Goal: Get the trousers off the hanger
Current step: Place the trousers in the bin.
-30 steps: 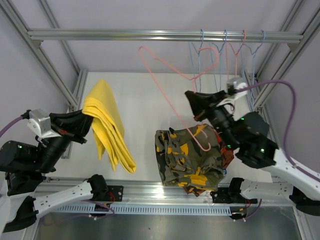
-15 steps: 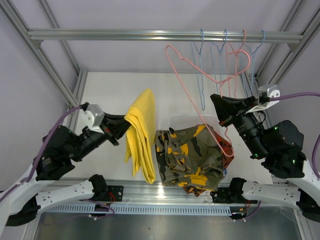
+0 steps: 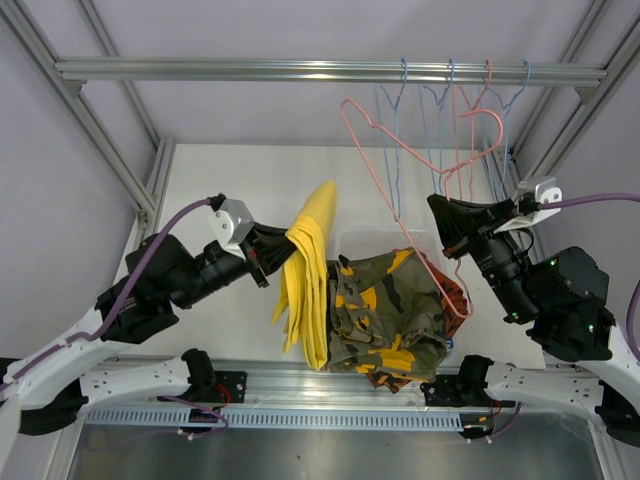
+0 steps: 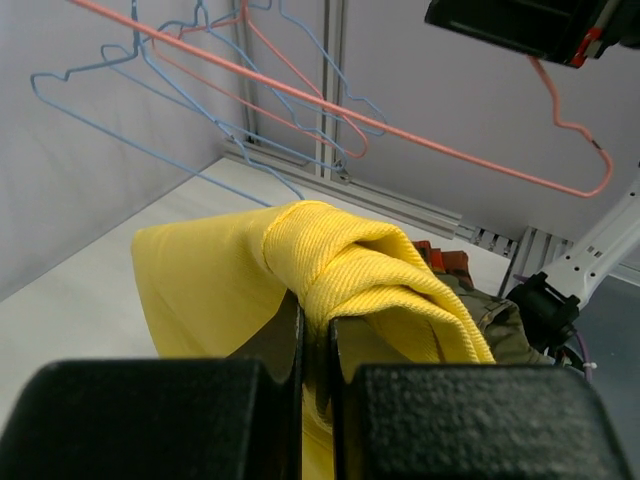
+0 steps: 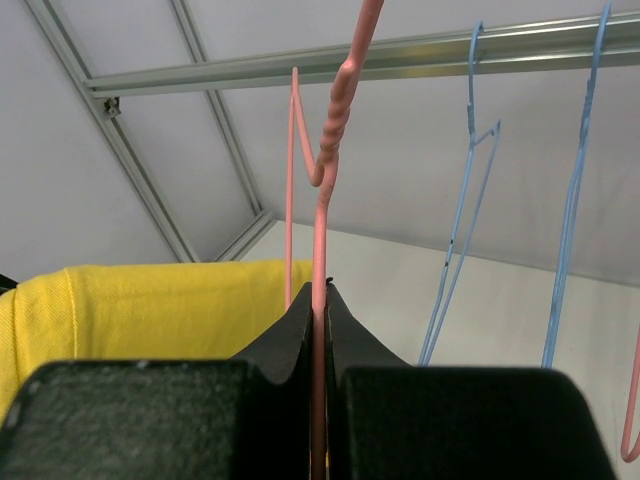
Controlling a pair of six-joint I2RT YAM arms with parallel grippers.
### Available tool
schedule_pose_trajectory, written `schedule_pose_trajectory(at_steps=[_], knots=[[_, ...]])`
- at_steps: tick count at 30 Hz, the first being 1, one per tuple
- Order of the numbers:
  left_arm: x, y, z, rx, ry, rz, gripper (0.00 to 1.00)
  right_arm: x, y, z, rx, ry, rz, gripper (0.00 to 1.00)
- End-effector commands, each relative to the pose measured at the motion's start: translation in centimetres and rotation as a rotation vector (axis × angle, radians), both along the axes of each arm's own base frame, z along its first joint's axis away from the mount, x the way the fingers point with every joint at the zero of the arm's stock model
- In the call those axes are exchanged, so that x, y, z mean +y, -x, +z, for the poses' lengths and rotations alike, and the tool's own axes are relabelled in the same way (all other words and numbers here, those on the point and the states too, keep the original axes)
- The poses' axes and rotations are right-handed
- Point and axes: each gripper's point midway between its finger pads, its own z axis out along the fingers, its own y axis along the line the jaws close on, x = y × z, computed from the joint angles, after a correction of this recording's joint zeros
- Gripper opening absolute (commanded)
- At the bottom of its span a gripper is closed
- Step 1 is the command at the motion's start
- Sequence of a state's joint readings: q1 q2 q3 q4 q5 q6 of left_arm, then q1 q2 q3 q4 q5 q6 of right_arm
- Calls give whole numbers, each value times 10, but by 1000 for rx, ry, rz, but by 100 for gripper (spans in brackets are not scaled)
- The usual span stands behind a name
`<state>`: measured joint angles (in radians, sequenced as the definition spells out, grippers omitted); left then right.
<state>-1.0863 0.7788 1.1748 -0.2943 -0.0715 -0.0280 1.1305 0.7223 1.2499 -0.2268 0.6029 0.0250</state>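
Swung right, the left gripper [image 4: 315, 335] clamps a thick fold, the surest hold on the limp, light yellow trousers [image 3: 308, 300] dangling beside the camouflage pile [image 3: 385, 315]; the right gripper [image 5: 318, 300] pinches the bare pink hanger [image 5: 335, 125].

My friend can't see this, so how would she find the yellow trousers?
Find the white table, then the camouflage pile near its edge by the arms. Just left of that pile, the yellow trousers hang from the shut jaws of the left arm. They are the only plain yellow cloth, and the only one held up in the air.
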Motion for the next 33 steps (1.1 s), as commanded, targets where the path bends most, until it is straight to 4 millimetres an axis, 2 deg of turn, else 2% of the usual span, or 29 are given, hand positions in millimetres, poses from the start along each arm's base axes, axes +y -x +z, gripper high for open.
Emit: schedule_pose_trajectory(at_steps=[1, 3, 17, 22, 28, 32, 33], knots=[[23, 23, 112, -181, 300, -37, 1, -6, 0, 5, -18, -8, -17, 0], [26, 26, 119, -189, 314, -42, 1, -5, 0, 5, -17, -10, -17, 0], [22, 34, 134, -232, 309, -64, 1, -7, -1, 1, -17, -18, -25, 0], [12, 33, 135, -233, 293, -75, 0, -6, -2, -2, -16, -17, -28, 0], [-6, 32, 127, -219, 272, -95, 1, -8, -1, -4, -15, -17, -28, 0], [-24, 34, 122, -209, 252, -121, 1, -12, 1, -4, -18, -24, -33, 0], [-34, 31, 116, -201, 232, -121, 0, -13, 1, -4, -17, -26, -32, 0]])
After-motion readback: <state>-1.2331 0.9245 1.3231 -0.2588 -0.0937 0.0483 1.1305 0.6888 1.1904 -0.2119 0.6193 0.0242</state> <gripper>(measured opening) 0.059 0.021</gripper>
